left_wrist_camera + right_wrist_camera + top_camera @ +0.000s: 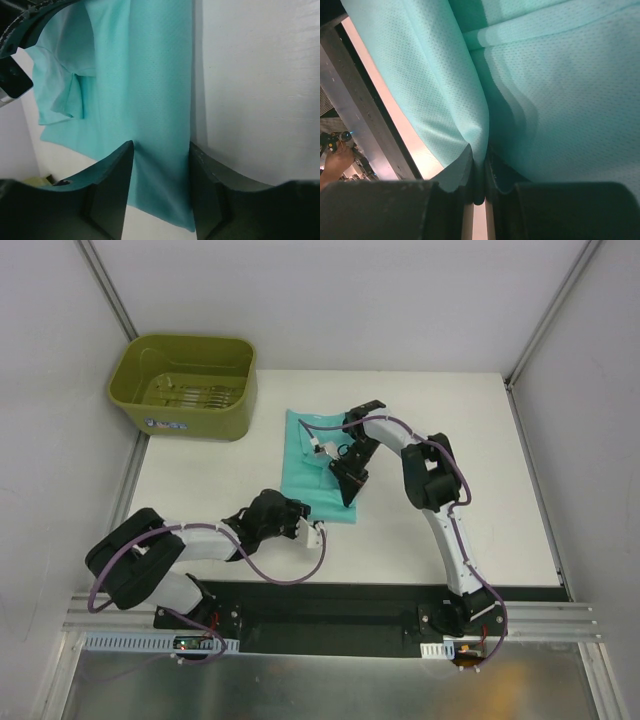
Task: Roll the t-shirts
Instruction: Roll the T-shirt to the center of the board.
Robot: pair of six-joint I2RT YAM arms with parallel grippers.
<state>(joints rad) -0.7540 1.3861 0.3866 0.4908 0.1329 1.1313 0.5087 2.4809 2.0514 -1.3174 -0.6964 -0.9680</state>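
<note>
The teal-green t-shirt [312,465] lies folded into a narrow strip in the middle of the white table. It covers the left and middle of the left wrist view [150,75] and fills the right wrist view [560,90]. My right gripper [348,482] is over the strip's near right edge. In its wrist view it [480,161] is shut on a raised fold of the fabric. My left gripper [303,515] is at the strip's near end. It [161,155] is open, its fingers [112,187] standing either side of the shirt's near corner, with fabric between them.
An olive-green plastic tub [185,385] stands at the far left corner of the table. The black base rail [330,605] runs along the near edge. Grey walls enclose the table on the left, the right and the back.
</note>
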